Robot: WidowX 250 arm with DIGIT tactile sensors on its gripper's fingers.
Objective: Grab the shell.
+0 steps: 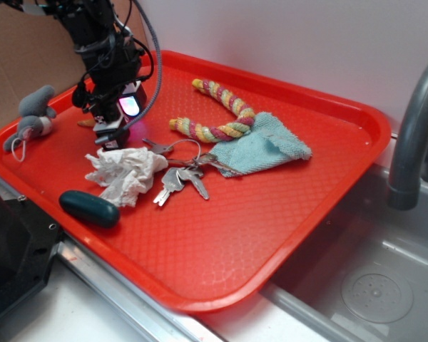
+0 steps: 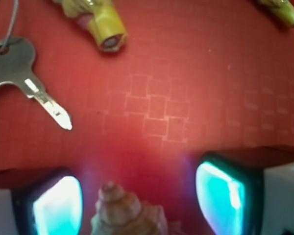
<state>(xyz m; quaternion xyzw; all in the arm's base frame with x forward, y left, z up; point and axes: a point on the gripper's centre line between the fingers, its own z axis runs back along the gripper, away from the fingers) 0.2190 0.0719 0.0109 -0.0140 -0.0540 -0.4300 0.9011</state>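
No text, label, brand, number or sign can be read in either view.

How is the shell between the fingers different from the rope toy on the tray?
The shell is one tan colour; the rope toy is striped in yellow, pink and green. The shell is a short ridged spiral; the rope toy is a long, bent twisted cord. The shell sits low between the two fingers of the gripper; the rope toy lies apart, partly beside the blue cloth. Both rest on the red tray.
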